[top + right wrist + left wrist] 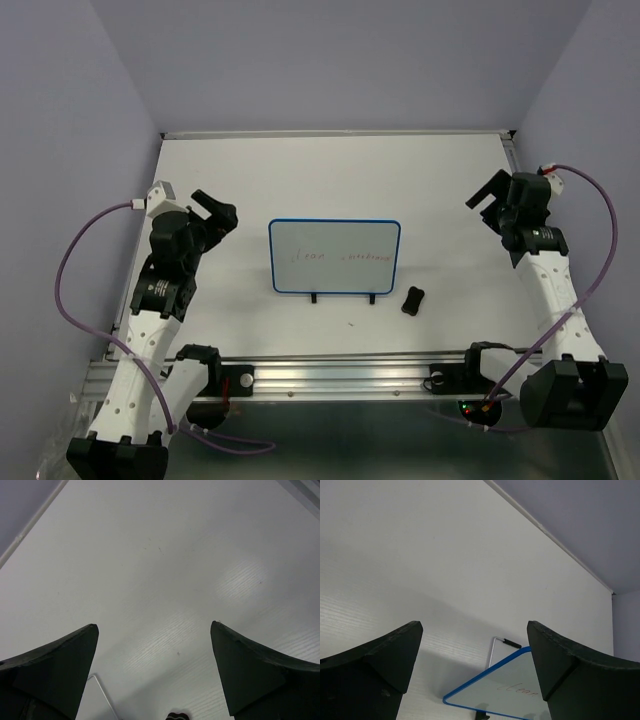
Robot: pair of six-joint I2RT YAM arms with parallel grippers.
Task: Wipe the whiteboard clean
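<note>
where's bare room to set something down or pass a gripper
Widest bare patch: the table behind the whiteboard, up to its far edge. Also between whiteboard and left gripper, and from the eraser toward the right gripper. Tightest: between whiteboard feet and eraser.

A white bench (250, 180) is bounded by pale lilac walls on three sides and by a metal rail (340, 375) along its near edge. Near its middle a blue-framed whiteboard (334, 255) with faint red writing stands, its two black feet set on the surface at the near side. A small black eraser (412, 300) is laid just beside its near right corner, apart from it. A tiny reddish mark (352, 322) is seen before the feet.
</note>
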